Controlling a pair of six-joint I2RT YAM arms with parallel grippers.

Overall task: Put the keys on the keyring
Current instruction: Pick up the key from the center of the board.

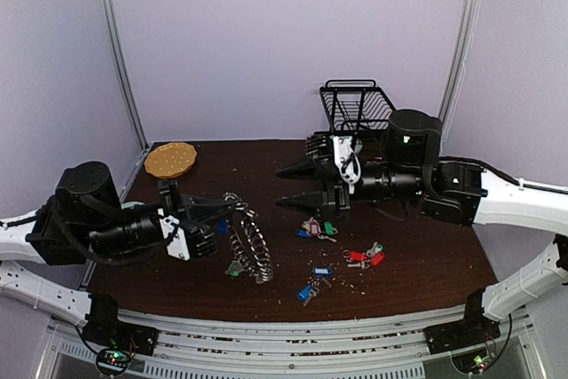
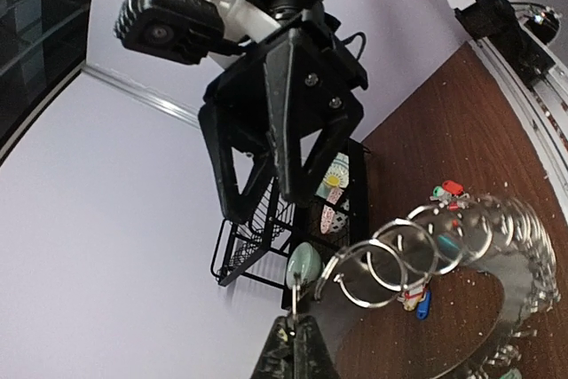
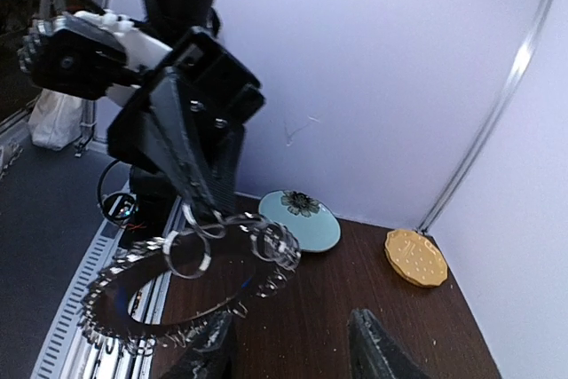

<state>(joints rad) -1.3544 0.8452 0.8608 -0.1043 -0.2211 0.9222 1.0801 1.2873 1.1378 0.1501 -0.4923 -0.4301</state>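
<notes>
The left pincer [image 1: 232, 207] is clamped shut on one end of the keyring [image 1: 250, 244], which droops toward the counter [image 1: 426, 264]. The right pincer [image 1: 286, 188], wide open and empty, faces it from the right. The keys [image 1: 316, 229] lie scattered below it, nearer that arm.

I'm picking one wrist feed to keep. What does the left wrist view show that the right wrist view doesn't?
Left wrist only: the black wire rack, loose keys on the table, a pale green cup or bowl at the rack. Right wrist only: the pale blue plate and a tan round disc. Both: the keyring pinched in the shut left gripper, the open right gripper, the brown table.
</notes>
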